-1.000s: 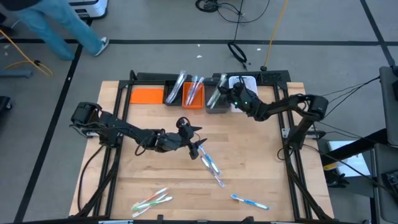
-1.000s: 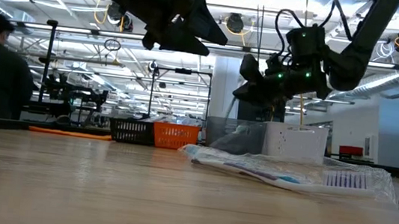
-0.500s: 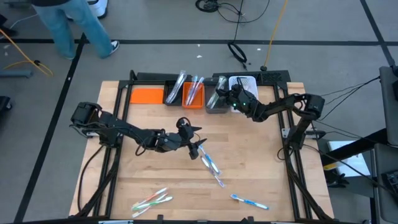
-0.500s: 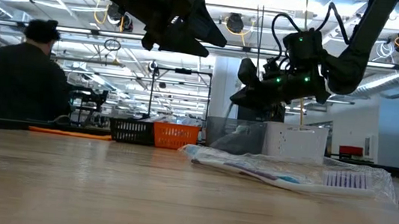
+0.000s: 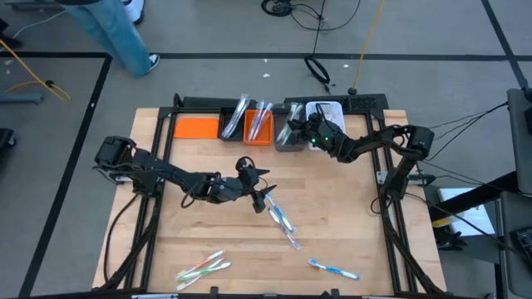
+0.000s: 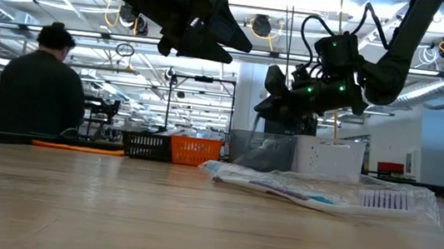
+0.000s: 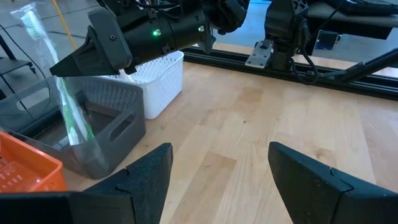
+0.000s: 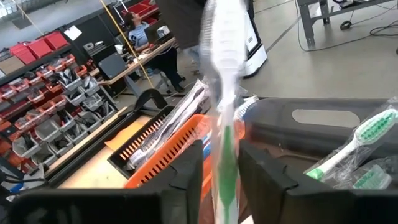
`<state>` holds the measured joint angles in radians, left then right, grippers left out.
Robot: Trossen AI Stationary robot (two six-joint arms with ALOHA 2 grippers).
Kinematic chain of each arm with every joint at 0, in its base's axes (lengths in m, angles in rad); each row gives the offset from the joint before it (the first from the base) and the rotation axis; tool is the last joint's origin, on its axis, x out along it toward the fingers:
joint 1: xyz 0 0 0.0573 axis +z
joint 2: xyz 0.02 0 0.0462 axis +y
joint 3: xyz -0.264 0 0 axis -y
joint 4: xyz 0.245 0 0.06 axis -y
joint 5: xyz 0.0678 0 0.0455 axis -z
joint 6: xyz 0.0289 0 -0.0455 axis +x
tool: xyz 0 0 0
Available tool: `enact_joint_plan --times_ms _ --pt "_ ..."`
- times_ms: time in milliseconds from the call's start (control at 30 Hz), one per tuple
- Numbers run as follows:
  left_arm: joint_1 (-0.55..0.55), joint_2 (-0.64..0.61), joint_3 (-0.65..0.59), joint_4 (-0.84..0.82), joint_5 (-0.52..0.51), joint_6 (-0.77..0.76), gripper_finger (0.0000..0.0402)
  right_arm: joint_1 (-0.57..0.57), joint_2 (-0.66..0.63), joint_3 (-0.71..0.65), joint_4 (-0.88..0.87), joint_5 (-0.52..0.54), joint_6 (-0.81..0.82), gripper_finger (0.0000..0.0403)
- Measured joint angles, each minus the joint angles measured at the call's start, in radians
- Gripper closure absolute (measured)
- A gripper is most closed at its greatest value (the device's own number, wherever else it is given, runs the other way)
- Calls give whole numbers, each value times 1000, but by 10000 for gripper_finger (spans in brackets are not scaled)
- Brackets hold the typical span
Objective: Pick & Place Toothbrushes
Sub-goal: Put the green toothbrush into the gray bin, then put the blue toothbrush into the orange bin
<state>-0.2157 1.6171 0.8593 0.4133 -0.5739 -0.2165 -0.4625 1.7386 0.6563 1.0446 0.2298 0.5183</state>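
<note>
The right gripper had shifted over the grey bin; a green toothbrush stood between its slightly parted fingers.

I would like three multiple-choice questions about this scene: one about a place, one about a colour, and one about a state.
1. The right gripper is
A. above the grey bin
B. at the table's front edge
C. above the loose toothbrushes

2. The bin between the black bin and the grey bin is
A. white
B. orange
C. blue

3. The left gripper is
A. shut on a toothbrush
B. shut on a cable
C. open and empty

Answers:
1 A: the high view shows it over the grey bin at the back.
2 B: the orange bin stands there.
3 C: the left wrist view shows wide fingers with only bare table between them.
</note>
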Motion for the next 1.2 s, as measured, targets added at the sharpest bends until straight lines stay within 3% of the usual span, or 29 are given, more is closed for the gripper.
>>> enact_joint_plan --times_ms 533,700,1000,1200 --pt "0 0 0 0 0 0 133 0 0 0 -3 0 -41 184" --pt "0 0 0 -1 0 0 133 4 -1 0 -1 -31 -41 177" --pt "0 0 0 -28 -1 3 133 97 -71 0 -5 -234 -69 177" --pt "0 0 0 -27 -1 3 133 207 -132 0 -183 -262 -97 177"
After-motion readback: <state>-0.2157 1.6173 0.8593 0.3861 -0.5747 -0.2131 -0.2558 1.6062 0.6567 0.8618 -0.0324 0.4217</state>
